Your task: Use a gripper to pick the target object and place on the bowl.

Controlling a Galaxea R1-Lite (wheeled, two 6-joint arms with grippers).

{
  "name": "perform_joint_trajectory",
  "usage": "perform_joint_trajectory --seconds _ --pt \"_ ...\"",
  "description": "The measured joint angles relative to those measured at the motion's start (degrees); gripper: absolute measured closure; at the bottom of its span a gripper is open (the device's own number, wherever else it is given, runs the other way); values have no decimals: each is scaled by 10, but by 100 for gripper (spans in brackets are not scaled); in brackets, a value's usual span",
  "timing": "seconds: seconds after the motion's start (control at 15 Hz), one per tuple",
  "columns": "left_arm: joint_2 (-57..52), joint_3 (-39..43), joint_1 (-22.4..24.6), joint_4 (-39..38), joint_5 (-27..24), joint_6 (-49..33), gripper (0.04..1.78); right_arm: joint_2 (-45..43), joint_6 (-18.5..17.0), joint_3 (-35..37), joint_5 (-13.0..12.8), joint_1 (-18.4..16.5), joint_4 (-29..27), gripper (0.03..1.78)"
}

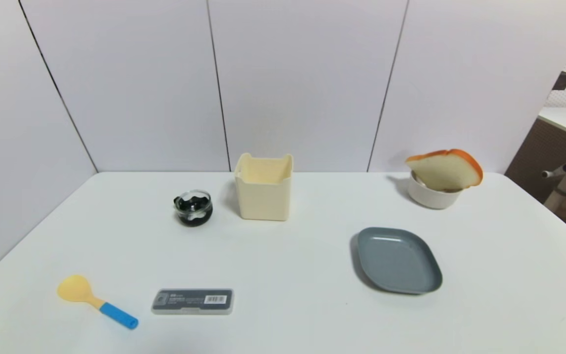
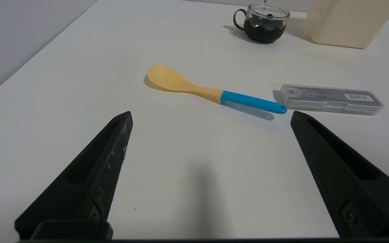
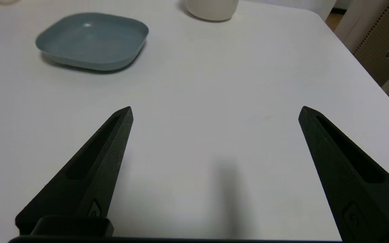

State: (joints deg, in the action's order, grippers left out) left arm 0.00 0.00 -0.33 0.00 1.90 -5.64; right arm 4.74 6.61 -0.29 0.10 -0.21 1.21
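The bread slice [image 1: 446,170], white with an orange-brown crust, rests tilted on the small off-white bowl [image 1: 430,196] at the far right of the table. The bowl's lower wall shows at the top of the right wrist view [image 3: 211,8]; the bread is out of that view. Neither arm shows in the head view. My left gripper [image 2: 211,114] is open and empty over the near left of the table, short of the spoon. My right gripper [image 3: 215,109] is open and empty over the near right of the table, well short of the bowl.
A blue-grey plate [image 1: 398,260] lies in front of the bowl. A cream square container [image 1: 264,189] and a glass cup with dark contents [image 1: 193,207] stand at mid back. A yellow spoon with a blue handle [image 1: 95,300] and a grey case [image 1: 192,301] lie near left.
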Motion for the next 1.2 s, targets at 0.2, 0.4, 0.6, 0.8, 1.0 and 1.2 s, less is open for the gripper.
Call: perform_joint_trajectory --seconds 0.2,0.4,0.6,0.8,1.0,1.2 --pt "0 0 0 0 0 0 13 -35 -33 2 4 2 -9 12" --pt "0 0 0 0 0 0 13 -46 -34 3 6 3 -7 12" --pt "0 0 0 0 0 0 13 -49 -33 3 4 3 -9 11" --pt "0 0 0 0 0 0 13 -49 -36 3 5 3 -7 11" --pt "0 0 0 0 0 0 13 -49 -37 3 6 3 -6 11" --pt "0 0 0 0 0 0 13 -49 -42 3 5 4 -5 11"
